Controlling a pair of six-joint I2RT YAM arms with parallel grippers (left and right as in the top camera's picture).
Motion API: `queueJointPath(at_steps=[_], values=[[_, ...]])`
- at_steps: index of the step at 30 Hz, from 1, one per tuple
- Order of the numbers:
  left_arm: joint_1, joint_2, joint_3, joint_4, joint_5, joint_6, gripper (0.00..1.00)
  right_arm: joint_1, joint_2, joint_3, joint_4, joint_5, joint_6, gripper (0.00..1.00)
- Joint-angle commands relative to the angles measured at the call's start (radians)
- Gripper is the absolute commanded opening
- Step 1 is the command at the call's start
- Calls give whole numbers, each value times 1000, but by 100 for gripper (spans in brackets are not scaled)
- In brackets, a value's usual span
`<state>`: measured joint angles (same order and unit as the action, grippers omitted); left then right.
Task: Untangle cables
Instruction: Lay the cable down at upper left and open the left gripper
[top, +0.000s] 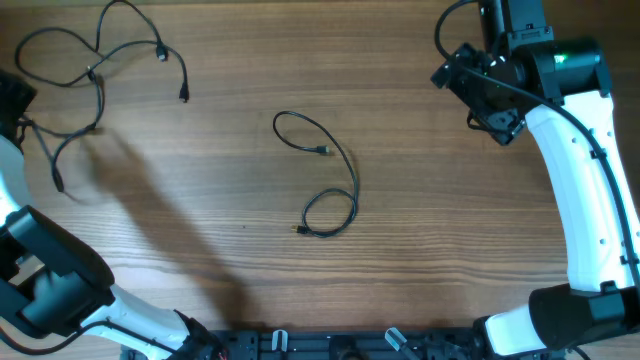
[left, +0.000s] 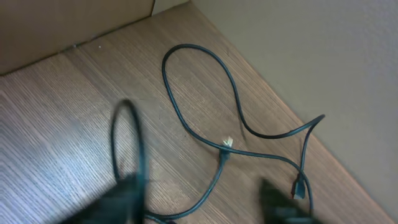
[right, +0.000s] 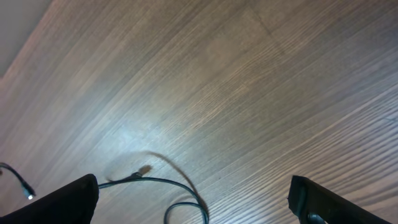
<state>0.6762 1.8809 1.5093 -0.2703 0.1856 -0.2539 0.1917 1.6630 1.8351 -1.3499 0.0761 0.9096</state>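
Observation:
A bunch of thin black cables (top: 93, 72) lies looped together at the table's far left corner. My left gripper (top: 12, 100) shows only partly at the left edge beside it. In the left wrist view that gripper (left: 199, 205) is open, its blurred fingers (left: 121, 199) wide apart over cable strands (left: 233, 93) and a gold-tipped plug (left: 227, 144). A blurred loop (left: 138, 143) stands by the left finger. One separate cable (top: 354, 178) lies mid-table. My right gripper (top: 490, 105) hovers at the far right, open (right: 194, 186) and empty, with that cable (right: 158, 181) below.
The table's edge and corner (left: 292, 106) run close behind the bundle, with a pale floor beyond. The right arm's white links (top: 590, 190) span the right side. The left arm's base (top: 50, 290) sits at the near left.

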Motion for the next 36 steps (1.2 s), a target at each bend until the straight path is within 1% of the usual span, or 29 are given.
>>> queueJointPath(at_steps=[1, 3, 5, 7, 8, 9, 11, 12, 13, 15, 16, 17, 18, 20, 22, 23, 24, 27, 28, 29, 30, 32, 33, 35, 36], values=[[2, 14, 6, -22, -16, 38, 100, 0, 5, 4, 6, -25, -19, 100], [0, 14, 6, -45, -15, 38, 100, 0, 5, 4, 6, -25, -19, 100], [-1, 14, 6, -69, -15, 38, 94, 0, 5, 4, 6, -25, -19, 100], [-1, 14, 6, -81, -15, 38, 100, 0, 5, 4, 5, -25, -19, 100], [-2, 14, 6, -80, -11, 38, 100, 0, 5, 4, 5, -25, -20, 100], [-5, 14, 6, -79, 0, 39, 98, 0, 5, 4, 4, -25, -20, 100], [-7, 14, 6, -79, 69, 42, 93, 0, 5, 4, 2, -25, -20, 100], [-11, 14, 6, -81, 95, 44, 86, 0, 5, 4, 3, -25, -20, 100], [-21, 14, 6, -86, 94, 63, 83, 0, 5, 4, 3, -25, -20, 100], [-45, 14, 3, -98, 93, 108, 80, 0, 5, 4, 3, -25, -19, 100], [-59, 14, -4, -103, 87, 119, 84, 0, 5, 4, 3, -25, -20, 100], [-67, 14, -4, -113, 67, 119, 91, 0, 5, 4, 3, -25, -20, 100], [-76, 16, -4, -129, -19, 111, 100, 0, 5, 4, 2, -25, -20, 100], [-74, 20, -4, -163, -143, 105, 100, 1, 5, 4, 2, -27, -20, 100], [-49, 31, -4, -238, -327, 120, 100, 0, 5, 4, 2, -33, -20, 100], [-35, 40, -4, -265, -375, 120, 100, 1, 5, 4, 2, -33, -20, 100], [-21, 50, -4, -286, -385, 120, 100, 1, 5, 4, 2, -33, -20, 100], [21, 89, -4, -320, -386, 120, 100, 2, 5, 4, 0, -33, -22, 100], [38, 104, -4, -321, -385, 119, 91, 2, 5, 4, -3, -33, -25, 100], [52, 116, -4, -317, -384, 120, 87, 1, 5, 4, -5, -32, -28, 100], [62, 126, -4, -310, -383, 120, 84, 1, 5, 4, -5, -33, -28, 100], [82, 151, -4, -294, -346, 120, 81, 2, 5, 4, -5, -33, -27, 100], [92, 174, -4, -285, -294, 124, 75, 2, 5, 4, -5, -33, -28, 100], [99, 209, -4, -267, -220, 212, 73, 2, 5, 4, -7, -33, -28, 100], [100, 235, -4, -253, -212, 309, 80, 2, 5, 4, -13, -33, -27, 100]])
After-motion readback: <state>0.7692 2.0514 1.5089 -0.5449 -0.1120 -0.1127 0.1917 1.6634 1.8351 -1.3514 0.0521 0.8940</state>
